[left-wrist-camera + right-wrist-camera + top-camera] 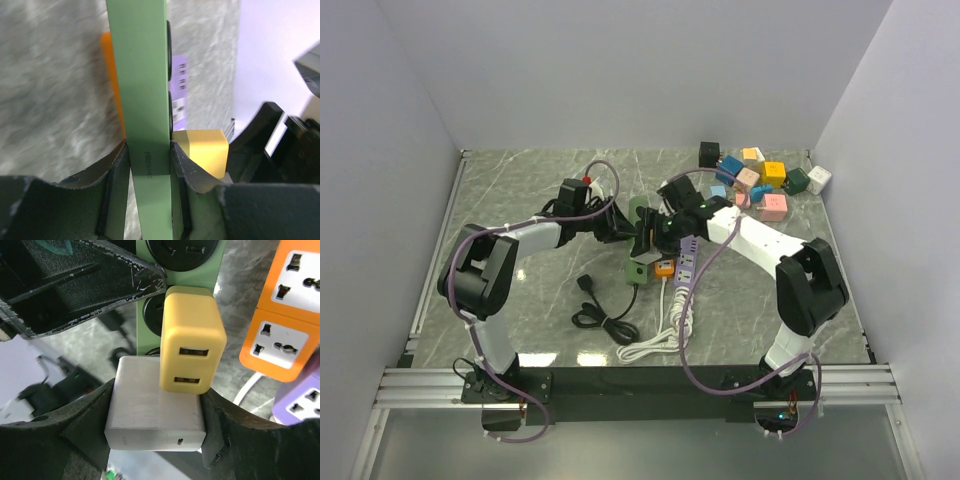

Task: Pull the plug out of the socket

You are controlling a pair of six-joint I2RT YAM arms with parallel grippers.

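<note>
While the L gripper (149, 152) is closed on the green power strip (140, 75), w/ one finger pressed to each long side and the strip seen edge-on btwn them, the R gripper (159, 402) is closed on the grey plug (150, 412), one finger on each side, no gap visible. The grey plug sits at the socket face of the green power strip, approx. at the middle of the table (520, 180). Whether its pins are in a socket cannot be told, as the joint is hidden. A yellow USB charger (192, 340) sits just above the grey plug in the R wrist view, touching it and butted vs. the strip face. An orange strip (285, 315) and a purple strip (300, 402) lie beside the green one. A black cable (600, 312) and a white cable (655, 345) lie coiled nearer the arm bases. Assorted coloured blocks (765, 180) are grouped at the far R corner.
</note>
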